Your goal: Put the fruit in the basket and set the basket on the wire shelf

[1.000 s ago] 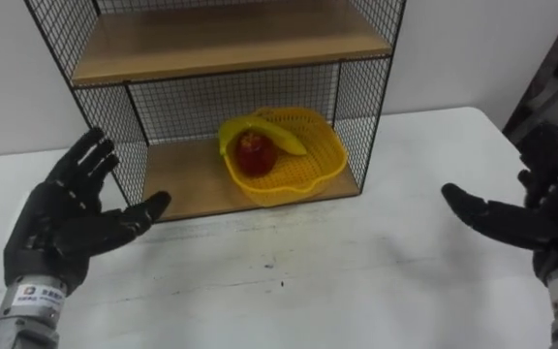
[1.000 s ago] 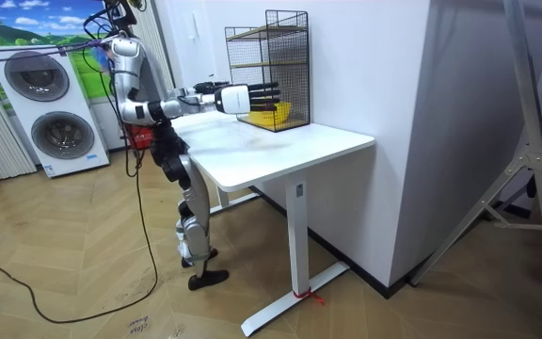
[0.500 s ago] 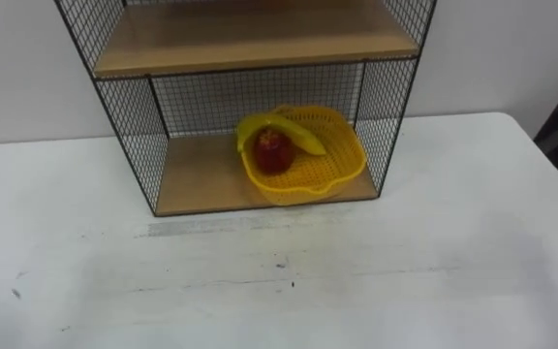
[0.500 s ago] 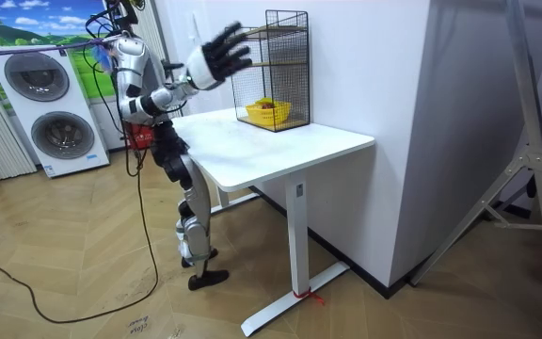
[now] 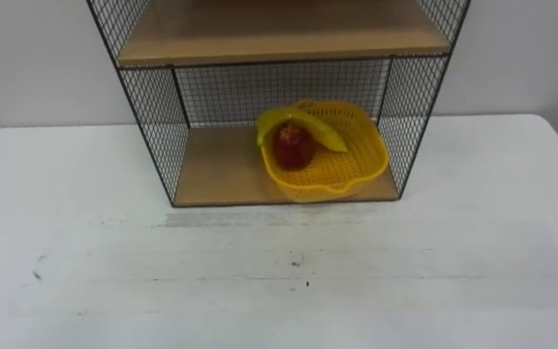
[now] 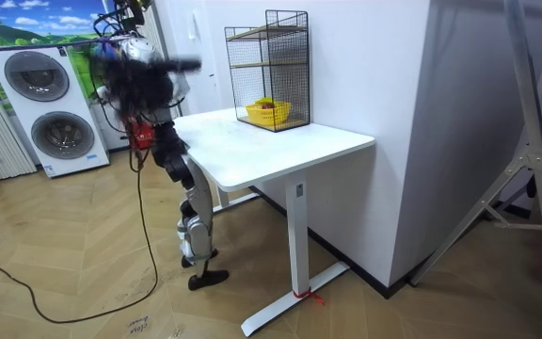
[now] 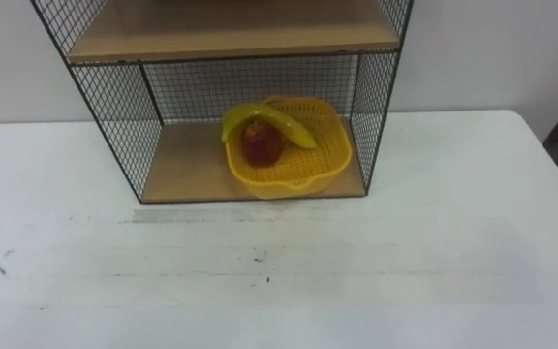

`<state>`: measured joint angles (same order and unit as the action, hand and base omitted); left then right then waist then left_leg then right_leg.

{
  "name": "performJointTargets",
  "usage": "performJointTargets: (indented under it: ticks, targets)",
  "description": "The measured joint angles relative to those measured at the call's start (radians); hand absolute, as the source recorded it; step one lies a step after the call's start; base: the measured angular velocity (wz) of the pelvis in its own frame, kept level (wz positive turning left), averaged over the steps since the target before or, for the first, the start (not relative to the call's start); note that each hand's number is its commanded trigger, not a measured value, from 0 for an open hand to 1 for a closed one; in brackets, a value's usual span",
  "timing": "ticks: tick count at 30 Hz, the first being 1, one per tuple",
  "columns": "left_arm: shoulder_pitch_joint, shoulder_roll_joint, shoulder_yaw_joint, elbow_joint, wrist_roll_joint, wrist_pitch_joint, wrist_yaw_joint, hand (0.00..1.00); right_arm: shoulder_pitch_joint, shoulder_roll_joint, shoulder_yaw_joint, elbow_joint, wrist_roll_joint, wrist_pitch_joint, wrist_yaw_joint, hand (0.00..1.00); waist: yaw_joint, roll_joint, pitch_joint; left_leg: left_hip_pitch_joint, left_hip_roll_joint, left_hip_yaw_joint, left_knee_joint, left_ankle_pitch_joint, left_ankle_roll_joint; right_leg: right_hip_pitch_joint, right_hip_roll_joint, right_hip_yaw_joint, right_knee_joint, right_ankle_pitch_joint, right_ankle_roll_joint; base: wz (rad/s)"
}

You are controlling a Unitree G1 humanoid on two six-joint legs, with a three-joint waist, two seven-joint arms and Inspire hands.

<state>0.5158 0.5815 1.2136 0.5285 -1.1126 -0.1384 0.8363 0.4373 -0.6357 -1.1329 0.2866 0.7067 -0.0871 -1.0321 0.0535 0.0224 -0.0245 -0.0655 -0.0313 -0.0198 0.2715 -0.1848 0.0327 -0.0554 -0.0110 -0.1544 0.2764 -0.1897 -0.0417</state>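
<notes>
We list 1 yellow basket (image 5: 329,165), holding 1 banana (image 5: 308,127) and 1 red apple (image 5: 293,148), on the wire shelf's (image 5: 151,116) lower board, right side, far on the white table (image 5: 260,286). Hands (image 6: 132,83) blurred at the robot's chest; we cannot tell their state.

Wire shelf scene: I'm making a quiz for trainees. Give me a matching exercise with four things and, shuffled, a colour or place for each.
Things:
1 banana
2 apple
3 basket
4 table

Descriptions:
a red, in the basket
b white, under the wire shelf
c yellow mesh, on the shelf's lower board
d yellow-green, curved behind the apple

Pairs: 1-d, 2-a, 3-c, 4-b
</notes>
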Motion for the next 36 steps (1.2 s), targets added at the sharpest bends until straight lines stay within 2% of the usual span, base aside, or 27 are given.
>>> performJointTargets:
  ticks: [2,3,4,5,6,7,8,9,10,11,14,16,18,19,21,23,24,26,27,29,30,31,33,34,35,36]
  targets:
    - [-0.017,0.000,-0.033,0.198,-0.032,0.001,-0.010,0.00,0.012,0.028,0.018,0.165,0.045,0.000,0.017,0.00,-0.009,0.002,0.0014,-0.001,-0.003,-0.015,0.001,-0.001,0.002,0.014,-0.003,-0.016,-0.007,0.007,-0.008,0.14]
    - [-0.019,-0.001,-0.051,0.242,-0.033,0.001,-0.018,0.00,0.017,0.043,0.025,0.202,0.047,-0.002,0.023,0.00,-0.011,0.002,0.0018,-0.001,-0.004,-0.017,0.001,-0.001,0.001,0.017,-0.003,-0.019,-0.012,0.008,-0.008,0.21]
    - [-0.019,-0.009,-0.081,0.326,-0.033,0.002,-0.041,0.00,0.029,0.073,0.050,0.287,0.055,-0.006,0.046,0.00,-0.014,0.003,0.0013,0.002,-0.003,-0.024,0.002,-0.001,0.001,0.022,-0.002,-0.027,-0.023,0.008,-0.004,0.10]
    - [-0.019,-0.031,-0.085,0.403,-0.033,0.002,-0.073,0.00,0.037,0.109,0.068,0.371,0.057,-0.009,0.082,0.00,-0.015,0.003,0.0012,0.004,-0.002,-0.027,0.002,-0.002,0.003,0.024,-0.002,-0.027,-0.022,0.005,0.001,0.05]
    - [-0.019,-0.046,-0.085,0.438,-0.032,0.002,-0.088,0.00,0.042,0.130,0.079,0.414,0.061,-0.012,0.099,0.00,-0.015,0.003,0.0012,0.005,-0.002,-0.027,0.002,-0.003,0.004,0.025,-0.002,-0.026,-0.020,0.003,0.001,0.00]
    - [-0.019,-0.080,-0.088,0.503,-0.029,-0.001,-0.119,0.00,0.056,0.172,0.113,0.513,0.079,-0.025,0.138,0.00,-0.015,0.003,0.0010,0.010,-0.002,-0.027,0.000,-0.005,0.007,0.029,-0.002,-0.022,-0.020,-0.003,-0.003,0.00]
    - [-0.018,-0.133,-0.104,0.545,-0.023,-0.013,-0.147,0.00,0.052,0.209,0.160,0.627,0.098,-0.033,0.180,0.00,-0.015,0.003,0.0011,0.017,0.000,-0.023,-0.002,-0.005,0.007,0.033,0.001,-0.013,-0.021,-0.003,-0.004,-0.05]
    - [-0.016,-0.164,-0.121,0.562,-0.013,-0.019,-0.157,0.00,0.050,0.232,0.185,0.670,0.106,-0.035,0.194,0.00,-0.016,0.004,0.0017,0.022,0.002,-0.019,-0.002,-0.007,0.006,0.037,0.001,-0.011,-0.021,-0.003,-0.004,-0.09]
    - [-0.019,-0.230,-0.157,0.587,0.009,-0.025,-0.175,0.00,0.034,0.287,0.233,0.743,0.111,-0.040,0.225,0.00,-0.022,0.005,0.0012,0.028,0.006,-0.010,0.001,-0.011,0.003,0.042,0.001,-0.011,-0.021,-0.003,-0.004,-0.03]
    - [-0.036,-0.276,-0.181,0.623,0.023,-0.024,-0.192,0.00,0.003,0.330,0.257,0.822,0.117,-0.041,0.249,0.00,-0.028,0.004,0.0010,0.032,0.011,0.001,0.003,-0.014,-0.002,0.047,0.002,-0.011,-0.019,-0.004,-0.004,0.00]
    - [-0.098,-0.330,-0.228,0.725,0.080,-0.018,-0.251,0.00,-0.060,0.390,0.301,0.934,0.123,-0.041,0.284,0.00,-0.030,0.004,0.0013,0.044,0.017,0.016,0.002,-0.016,-0.005,0.055,0.002,-0.007,-0.013,-0.004,-0.004,-0.04]
    - [-0.119,-0.346,-0.253,0.747,0.151,-0.014,-0.299,0.00,-0.086,0.391,0.342,0.974,0.120,-0.039,0.321,0.00,-0.031,0.001,0.0023,0.057,0.016,0.017,0.001,-0.016,-0.005,0.069,0.001,-0.007,-0.012,-0.004,-0.004,0.02]
    - [-0.132,-0.348,-0.284,0.756,0.215,-0.011,-0.353,0.00,-0.109,0.387,0.374,1.012,0.101,-0.037,0.376,0.00,-0.031,-0.005,0.0025,0.071,0.017,0.020,-0.004,-0.016,-0.005,0.081,0.002,-0.006,-0.015,-0.003,0.000,0.02]
    - [-0.132,-0.352,-0.306,0.758,0.274,-0.004,-0.393,0.00,-0.123,0.387,0.393,1.032,0.080,-0.023,0.416,0.00,-0.027,-0.010,0.0022,0.079,0.022,0.031,-0.008,-0.016,-0.005,0.090,0.003,-0.004,-0.021,-0.001,0.003,-0.07]
    - [-0.133,-0.364,-0.350,0.758,0.383,0.013,-0.442,0.00,-0.148,0.388,0.442,1.048,0.045,0.002,0.463,0.00,-0.022,-0.015,0.0032,0.088,0.035,0.073,-0.019,-0.012,-0.012,0.090,0.003,0.005,-0.023,0.004,0.002,-0.13]
    - [-0.142,-0.383,-0.434,0.758,0.551,0.058,-0.489,0.00,-0.184,0.392,0.516,1.064,-0.050,0.034,0.518,0.00,-0.019,-0.017,0.0022,0.101,0.035,0.089,-0.030,-0.011,-0.013,0.094,0.003,0.019,-0.025,0.010,0.003,-0.17]
    - [-0.148,-0.388,-0.448,0.758,0.604,0.069,-0.500,0.00,-0.191,0.395,0.534,1.066,-0.073,0.040,0.535,0.00,-0.018,-0.018,0.0021,0.105,0.035,0.091,-0.032,-0.011,-0.013,0.096,0.003,0.021,-0.027,0.011,0.004,-0.10]
    - [-0.179,-0.398,-0.567,0.757,0.773,0.107,-0.542,0.00,-0.222,0.405,0.663,1.075,-0.138,0.079,0.592,0.00,-0.016,-0.022,0.0028,0.117,0.037,0.097,-0.040,-0.011,-0.013,0.113,0.006,0.023,-0.047,0.021,0.007,-0.06]
    - [-0.188,-0.401,-0.603,0.756,0.820,0.117,-0.553,0.00,-0.222,0.406,0.697,1.078,-0.159,0.091,0.609,0.00,-0.016,-0.022,0.0032,0.121,0.037,0.099,-0.043,-0.011,-0.013,0.118,0.007,0.025,-0.057,0.027,0.007,-0.09]
    - [-0.242,-0.411,-0.744,0.748,1.006,0.163,-0.584,0.00,-0.264,0.419,0.799,1.081,-0.248,0.125,0.661,0.00,-0.027,-0.028,0.0046,0.132,0.036,0.099,-0.053,-0.010,-0.014,0.131,0.010,0.031,-0.073,0.039,0.006,-0.07]
    - [-0.258,-0.412,-0.782,0.747,1.040,0.172,-0.590,0.00,-0.270,0.424,0.824,1.082,-0.265,0.132,0.678,0.00,-0.029,-0.031,0.0048,0.134,0.036,0.100,-0.052,-0.009,-0.015,0.133,0.010,0.031,-0.073,0.039,0.007,0.00]
    - [-0.290,-0.417,-0.841,0.741,1.100,0.187,-0.597,0.00,-0.289,0.436,0.864,1.084,-0.311,0.142,0.701,0.00,-0.036,-0.035,0.0110,0.142,0.037,0.099,-0.053,-0.004,-0.015,0.142,0.012,0.031,-0.075,0.039,0.007,0.00]
    - [-0.328,-0.427,-0.912,0.708,1.171,0.207,-0.611,0.00,-0.313,0.456,0.919,1.082,-0.363,0.158,0.732,0.00,-0.048,-0.039,0.0165,0.145,0.038,0.100,-0.054,0.003,-0.012,0.144,0.015,0.035,-0.075,0.038,0.006,-0.07]
    - [-0.323,-0.431,-0.963,0.682,1.215,0.199,-0.615,0.00,-0.325,0.465,0.960,1.073,-0.382,0.165,0.752,0.00,-0.052,-0.040,0.0209,0.145,0.038,0.101,-0.054,0.008,-0.013,0.142,0.016,0.038,-0.077,0.040,0.004,-0.08]
    - [-0.319,-0.435,-1.000,0.665,1.245,0.210,-0.614,0.00,-0.327,0.472,0.996,1.068,-0.395,0.170,0.771,0.00,-0.051,-0.040,0.0268,0.142,0.037,0.099,-0.054,0.010,-0.015,0.142,0.016,0.037,-0.082,0.041,0.003,0.00]
    - [-0.321,-0.437,-1.018,0.659,1.260,0.225,-0.614,0.00,-0.329,0.476,1.007,1.066,-0.400,0.174,0.779,0.00,-0.051,-0.040,0.0280,0.139,0.037,0.099,-0.055,0.010,-0.015,0.141,0.016,0.035,-0.087,0.042,0.002,0.03]
